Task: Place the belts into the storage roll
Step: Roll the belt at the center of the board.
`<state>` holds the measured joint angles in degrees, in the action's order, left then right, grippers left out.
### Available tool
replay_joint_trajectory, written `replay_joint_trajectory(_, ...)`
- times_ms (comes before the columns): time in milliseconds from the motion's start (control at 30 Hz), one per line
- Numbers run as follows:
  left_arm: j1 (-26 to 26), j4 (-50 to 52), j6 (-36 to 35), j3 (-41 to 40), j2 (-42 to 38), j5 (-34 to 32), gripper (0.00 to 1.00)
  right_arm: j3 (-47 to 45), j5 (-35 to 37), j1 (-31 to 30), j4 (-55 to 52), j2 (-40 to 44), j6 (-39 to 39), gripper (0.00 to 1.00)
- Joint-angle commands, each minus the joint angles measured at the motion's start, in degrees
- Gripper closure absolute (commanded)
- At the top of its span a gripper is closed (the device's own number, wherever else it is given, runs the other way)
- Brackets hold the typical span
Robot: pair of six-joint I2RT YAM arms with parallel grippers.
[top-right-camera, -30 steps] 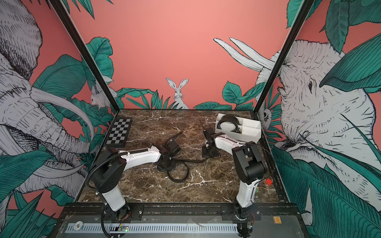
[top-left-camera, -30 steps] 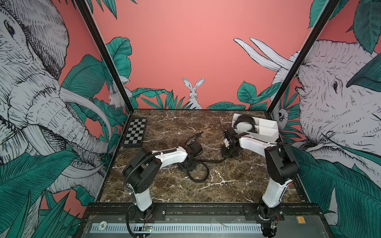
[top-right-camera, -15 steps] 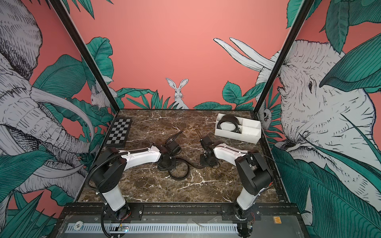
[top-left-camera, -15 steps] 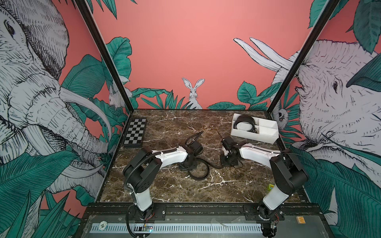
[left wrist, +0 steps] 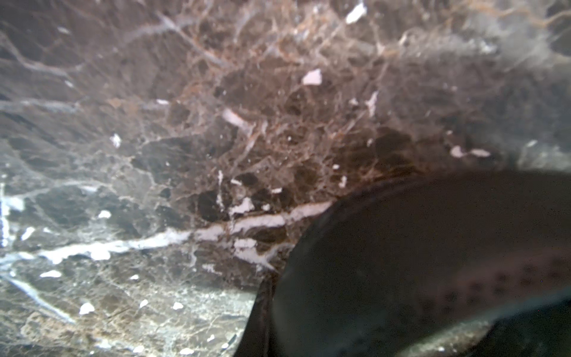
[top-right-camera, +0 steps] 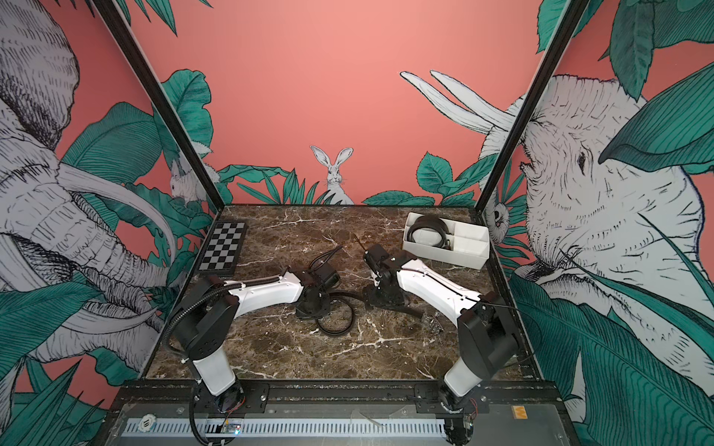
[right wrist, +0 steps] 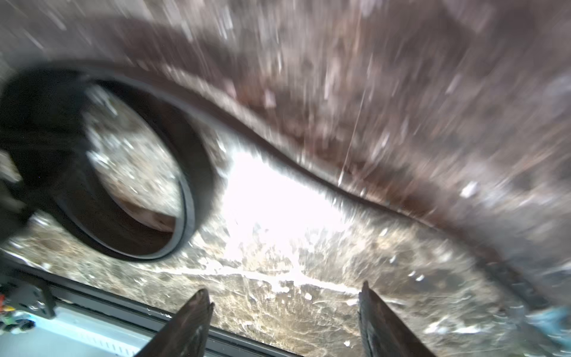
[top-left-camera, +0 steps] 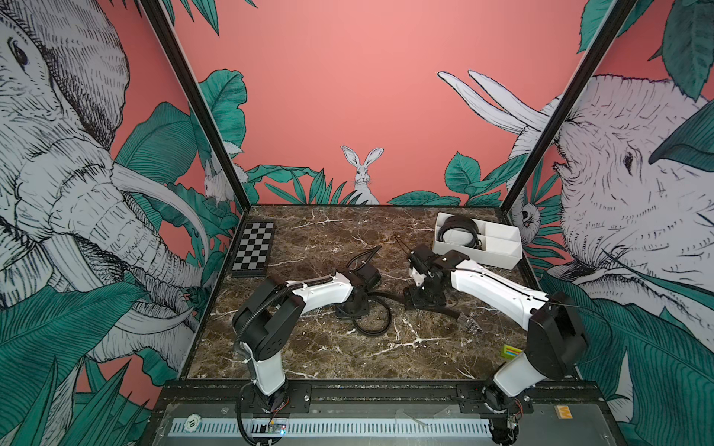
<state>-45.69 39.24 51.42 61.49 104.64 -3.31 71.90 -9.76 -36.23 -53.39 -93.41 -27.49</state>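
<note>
Belts are two in view. One coiled belt (top-left-camera: 459, 231) lies in the white tray (top-left-camera: 502, 259) at the far right of the table, in the end compartment nearer the table's middle. One loose belt (top-left-camera: 388, 319) lies on the marble table (top-left-camera: 309, 347) between my two grippers. It makes a round loop beside the left one and a flatter run toward its metal buckle (top-left-camera: 470, 324) near my right arm. A third belt I cannot find.

The strap looks light, soft and smooth. I judge it will sag and uncurl if taken by one end only, and the buckle end will hang heavier. The better place to take hold is across the flat width, where the loop stands up on its edge.

My left gripper (top-left-camera: 349, 309) is closed, low on the strap beside the loop. Its jaws are hidden, so I only judge that it pinches the loose belt. My right gripper (right wrist: 284, 296) is wide open and empty, close above the table near the straight run.
</note>
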Motion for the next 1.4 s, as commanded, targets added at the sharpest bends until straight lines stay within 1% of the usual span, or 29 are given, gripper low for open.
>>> replay_joint_trajectory(0, 2.8, -12.0, 0.8, -6.5, 19.5, -5.8, 1.0, 5.4, 2.2, 0.3, -1.8, -5.7, 7.3, 0.26)
replay_joint_trajectory(67, 3.2, -11.5, 0.3, -5.5, 19.5, -6.0, 1.0, 8.1, 4.9, 0.4, -0.3, -8.6, 10.0, 0.26)
replay_joint_trajectory(167, 4.4, -11.7, -0.1, -4.6, 19.7, -5.7, 1.0, 11.3, 5.2, 0.8, 2.3, -12.4, 14.4, 0.25)
replay_joint_trajectory(267, 5.2, -12.3, -0.4, -3.8, 20.1, -4.7, 1.0, 12.9, 7.5, 2.8, 4.3, -15.6, 17.2, 0.23)
replay_joint_trajectory(300, 6.9, -12.3, -0.7, -3.2, 20.4, -4.6, 1.0, 13.0, 6.9, 4.0, 5.1, -16.2, 17.6, 0.23)
replay_joint_trajectory(400, 7.5, -11.1, -1.4, -1.4, 21.3, -4.7, 1.0, 11.6, 2.1, 8.1, 8.4, -17.0, 17.5, 0.22)
replay_joint_trajectory(467, 7.7, -11.1, -1.3, -0.6, 21.6, -4.5, 1.0, 11.2, 2.2, 9.3, 7.7, -17.7, 18.4, 0.22)
replay_joint_trajectory(567, 8.1, -11.0, -1.1, 0.7, 22.0, -4.1, 1.0, 8.1, 1.8, 9.5, 7.0, -17.2, 19.6, 0.23)
replay_joint_trajectory(667, 8.1, -10.5, -1.1, 1.9, 22.7, -4.0, 1.0, 2.7, -0.2, 9.5, 8.2, -14.0, 17.8, 0.24)
replay_joint_trajectory(733, 8.2, -10.2, -1.3, 2.8, 23.5, -3.7, 1.0, -1.5, -4.2, 9.4, 8.5, -12.1, 15.4, 0.27)
replay_joint_trajectory(833, 8.2, -8.3, -2.2, 4.4, 24.9, -3.5, 1.0, -7.7, -8.9, 7.8, 12.5, -7.8, 9.8, 0.31)
replay_joint_trajectory(867, 8.1, -7.3, -2.9, 5.1, 25.3, -3.5, 1.0, -9.0, -9.2, 7.0, 13.3, -6.2, 8.1, 0.31)
replay_joint_trajectory(933, 8.0, -4.1, -4.0, 6.2, 25.5, -3.9, 1.0, -10.5, -7.0, 5.7, 13.2, -3.4, 4.9, 0.31)
replay_joint_trajectory(1000, 7.8, -2.5, -5.1, 5.2, 24.3, -4.5, 1.0, -11.8, -6.2, 5.7, 13.3, -1.4, 2.8, 0.32)
replay_joint_trajectory(1100, 7.6, -0.6, -5.8, 3.1, 21.8, -5.8, 1.0, -11.4, -3.1, 5.7, 11.3, -1.2, 2.9, 0.32)
replay_joint_trajectory(1167, 7.8, 1.4, -6.3, 3.3, 21.1, -5.9, 1.0, -11.0, -4.1, 5.7, 11.1, -2.4, 3.6, 0.33)
replay_joint_trajectory(1267, 7.8, 4.3, -7.5, 5.5, 21.4, -5.7, 1.0, -11.0, -6.6, 4.3, 12.1, -3.9, 2.9, 0.34)
replay_joint_trajectory(1367, 7.7, 9.3, -9.4, 10.4, 23.3, -5.1, 1.0, -11.4, -8.0, 2.5, 13.8, -5.1, 1.4, 0.35)
